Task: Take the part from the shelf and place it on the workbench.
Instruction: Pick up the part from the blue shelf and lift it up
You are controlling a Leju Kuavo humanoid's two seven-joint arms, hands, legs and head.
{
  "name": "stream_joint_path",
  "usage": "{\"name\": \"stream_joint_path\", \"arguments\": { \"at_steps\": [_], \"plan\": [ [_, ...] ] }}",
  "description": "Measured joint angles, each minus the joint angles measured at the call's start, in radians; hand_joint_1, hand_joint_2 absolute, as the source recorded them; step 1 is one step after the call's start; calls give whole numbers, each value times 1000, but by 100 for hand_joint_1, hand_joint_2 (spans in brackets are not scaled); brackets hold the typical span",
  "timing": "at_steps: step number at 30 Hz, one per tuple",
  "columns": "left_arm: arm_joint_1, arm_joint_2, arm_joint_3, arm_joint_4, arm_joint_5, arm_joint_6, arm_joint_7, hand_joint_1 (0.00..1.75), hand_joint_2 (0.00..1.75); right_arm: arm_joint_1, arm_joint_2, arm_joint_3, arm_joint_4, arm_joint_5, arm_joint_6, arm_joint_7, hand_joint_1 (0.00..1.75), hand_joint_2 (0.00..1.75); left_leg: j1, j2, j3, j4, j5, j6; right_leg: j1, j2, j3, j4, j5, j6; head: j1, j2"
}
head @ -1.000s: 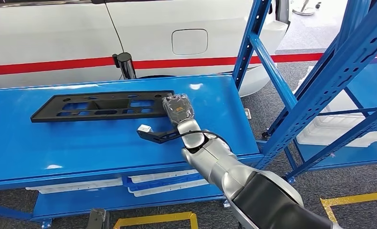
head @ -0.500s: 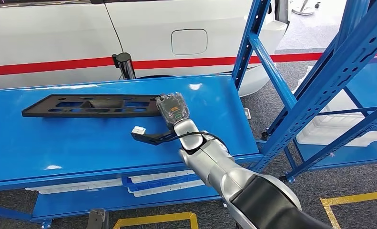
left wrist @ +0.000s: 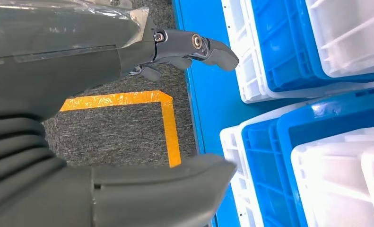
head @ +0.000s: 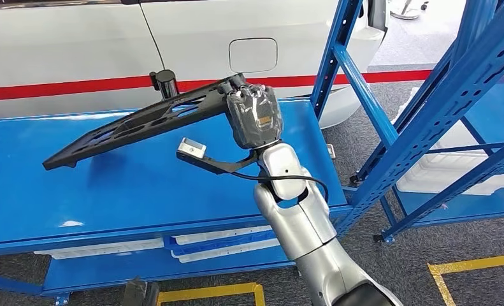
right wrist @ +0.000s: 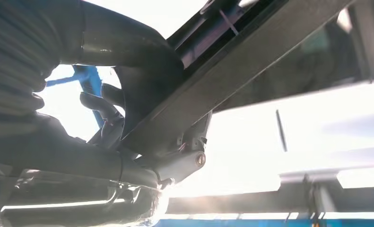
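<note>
Part (head: 134, 124), long black perforated panel, tilted: left end low near the blue bench (head: 141, 191), right end raised. Right hand (head: 255, 115) grips that right end, fingers clamped on it. Left hand (left wrist: 57, 61) hangs by blue and white bins (left wrist: 317, 94), fingers apart, holding nothing

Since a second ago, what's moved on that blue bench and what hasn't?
The right hand has risen, lifting its end of the black part it grips; the far end has tipped down toward the blue surface, where before the part lay flat. The white car and blue rack are unchanged.
</note>
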Motion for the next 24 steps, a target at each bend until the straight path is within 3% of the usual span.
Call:
{"name": "stream_joint_path", "arguments": {
  "at_steps": [3,7,8,12,24],
  "plan": [
    [0,-2,-4,0,-5,0,1,0,175,28,-14,-9,-79,2,-9,0,175,175,0,0,0,0,0,0,0,0,-1,0,0,0,0,0],
    [-1,-6,-17,0,-18,-1,7,0,0,61,-51,-21,-187,-10,-51,5,175,175,0,0,1,0,0,0,-1,0,0,0,0,0,0,0],
    [-1,-6,-21,0,-21,-1,9,0,0,68,-63,-27,-212,-17,-58,6,175,175,0,0,0,0,0,0,-1,0,0,0,0,0,0,0],
    [-4,-6,-31,0,-29,7,19,0,175,90,-113,-39,-291,-54,-83,-7,175,175,0,0,0,0,0,0,0,0,0,0,0,0,0,0],
    [-3,2,-31,0,33,7,30,0,175,79,-171,-26,-333,-172,-119,-37,175,175,1,0,0,0,0,0,0,0,1,0,0,0,0,0]
  ]
}}
